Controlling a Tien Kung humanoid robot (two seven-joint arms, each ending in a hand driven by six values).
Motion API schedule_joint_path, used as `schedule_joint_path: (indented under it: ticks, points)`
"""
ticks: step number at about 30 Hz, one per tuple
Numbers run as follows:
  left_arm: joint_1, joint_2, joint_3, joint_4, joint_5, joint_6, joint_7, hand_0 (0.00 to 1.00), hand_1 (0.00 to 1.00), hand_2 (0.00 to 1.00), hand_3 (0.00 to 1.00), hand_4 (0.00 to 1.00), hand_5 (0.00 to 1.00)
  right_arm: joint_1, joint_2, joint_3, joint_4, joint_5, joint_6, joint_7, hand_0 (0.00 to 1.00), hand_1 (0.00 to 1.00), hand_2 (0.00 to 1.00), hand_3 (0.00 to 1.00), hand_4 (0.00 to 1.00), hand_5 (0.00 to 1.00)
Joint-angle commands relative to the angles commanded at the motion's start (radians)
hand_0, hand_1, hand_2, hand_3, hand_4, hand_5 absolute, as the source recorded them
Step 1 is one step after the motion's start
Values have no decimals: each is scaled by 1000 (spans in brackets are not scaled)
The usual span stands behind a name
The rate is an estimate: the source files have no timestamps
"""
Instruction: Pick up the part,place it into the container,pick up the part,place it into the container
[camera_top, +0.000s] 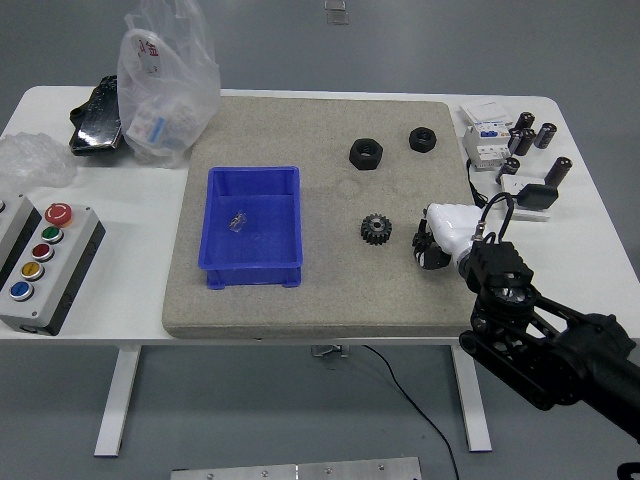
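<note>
A black gear (376, 229) lies on the grey mat (320, 300), right of the blue container (254, 262). A small metal part (237, 221) lies inside the container. Two black nuts (366, 154) (423, 139) sit on the mat's far side. My right hand (432, 243) comes in from the lower right and hovers just right of the gear, apart from it. Its fingers are relaxed, point almost level toward the gear and hold nothing. My left arm is out of view.
A button box (40, 265) stands at the left edge. A plastic bag (165, 80) and a black object (97, 118) lie at the back left. White electrical parts (488, 135) and black cylinders (530, 135) lie at the back right.
</note>
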Motion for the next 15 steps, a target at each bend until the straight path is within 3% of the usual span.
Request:
schedule_joint_path:
  ticks: [7, 15]
  points:
    - [0, 0, -1, 0, 0, 0, 0, 663, 577, 572, 646, 753, 363, 2, -7, -9, 16, 14, -40, 22, 238, 471, 437, 487, 715, 129]
    - [0, -1, 0, 0, 0, 1, 1, 663, 577, 572, 647, 755, 366, 52, -11, -76, 108, 24, -92, 45, 222, 463, 422, 465, 706, 138]
